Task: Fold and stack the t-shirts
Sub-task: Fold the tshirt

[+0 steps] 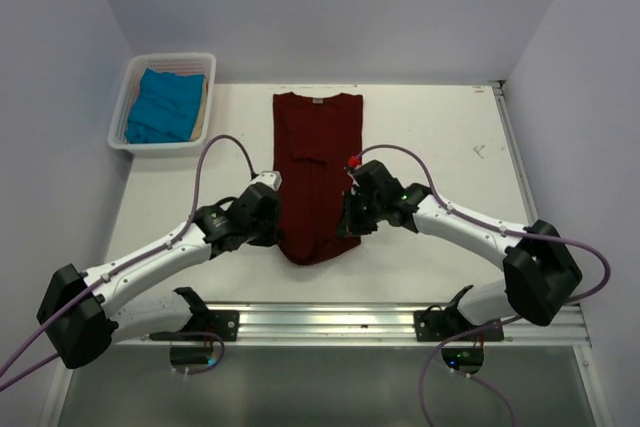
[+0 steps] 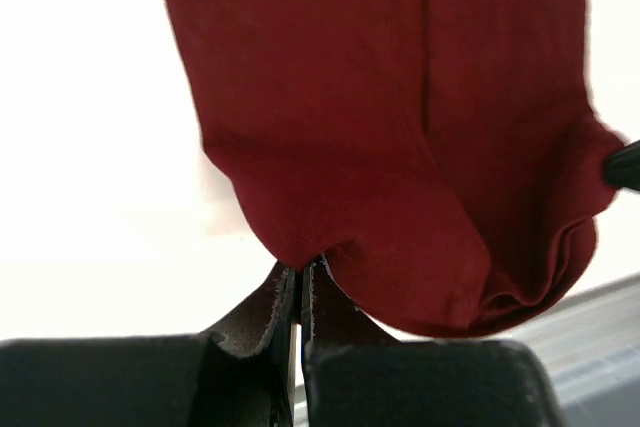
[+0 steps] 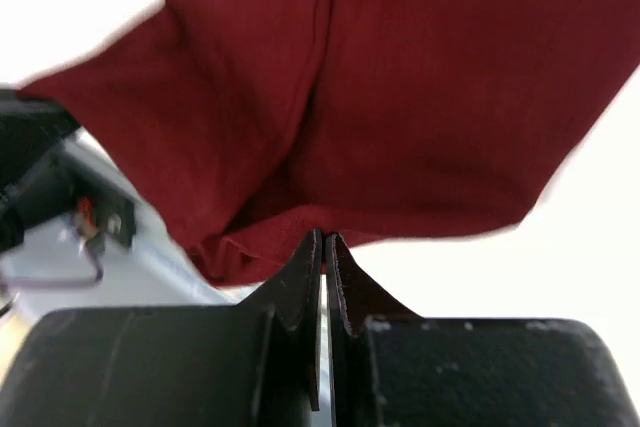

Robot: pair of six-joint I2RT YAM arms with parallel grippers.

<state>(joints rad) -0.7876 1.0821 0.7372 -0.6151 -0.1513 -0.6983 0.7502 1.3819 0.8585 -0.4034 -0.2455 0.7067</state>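
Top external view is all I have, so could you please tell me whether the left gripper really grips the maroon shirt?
Observer: Yes. The left wrist view shows the left gripper shut on the maroon shirt at its hem.
Operator: And the right one, please?
Observer: The right gripper is shut too, pinching the hem's edge.
Operator: Does the cloth lie flat between them?
Observer: No. In the left wrist view the hem is curled and bunched.

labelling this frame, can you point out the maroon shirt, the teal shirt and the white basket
maroon shirt [image 1: 318, 142]: top external view, middle of its folded body
teal shirt [image 1: 165, 105]: top external view, centre of the cloth
white basket [image 1: 175, 58]: top external view, its far rim
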